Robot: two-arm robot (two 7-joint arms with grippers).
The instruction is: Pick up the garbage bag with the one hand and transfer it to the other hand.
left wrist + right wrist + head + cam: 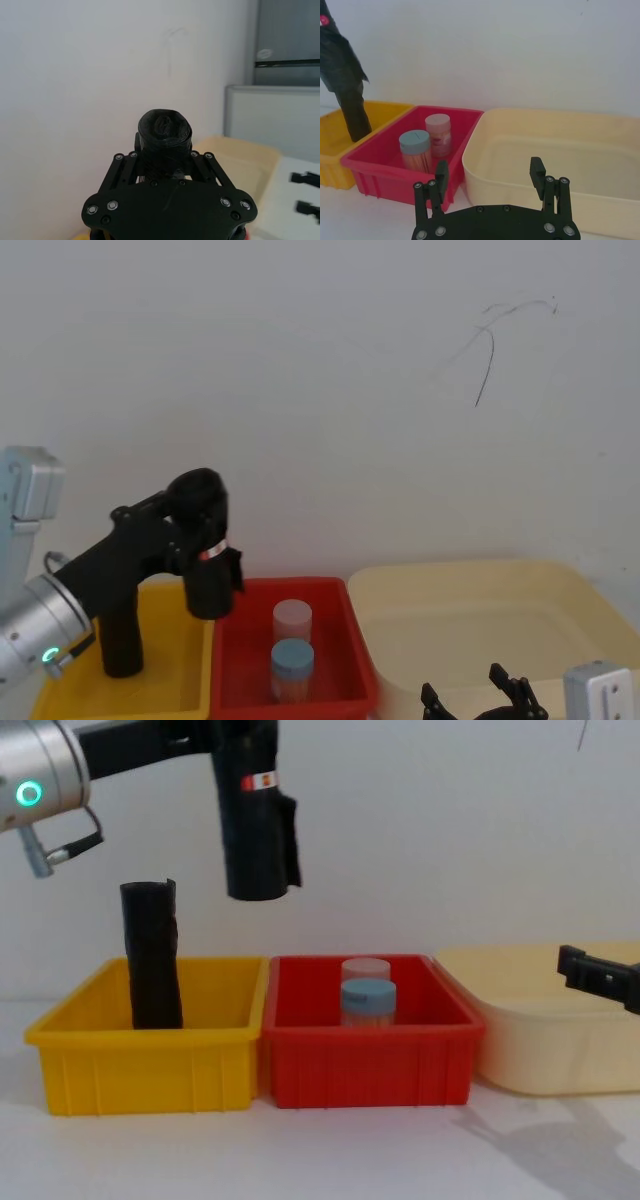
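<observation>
The left bin (150, 1070), middle bin (370, 1065) and right tub (540, 1050) stood side by side. A second roll (152, 955) stood upright in the left bin, and in the middle bin the front jar (368, 1002) sat just before the rear jar (366, 967). The garbage bag (255, 840) hung above the join of the left and middle bins, clasped by the left gripper (197, 528); the right gripper (490, 171) sat low before the right tub, its jaws apart.
</observation>
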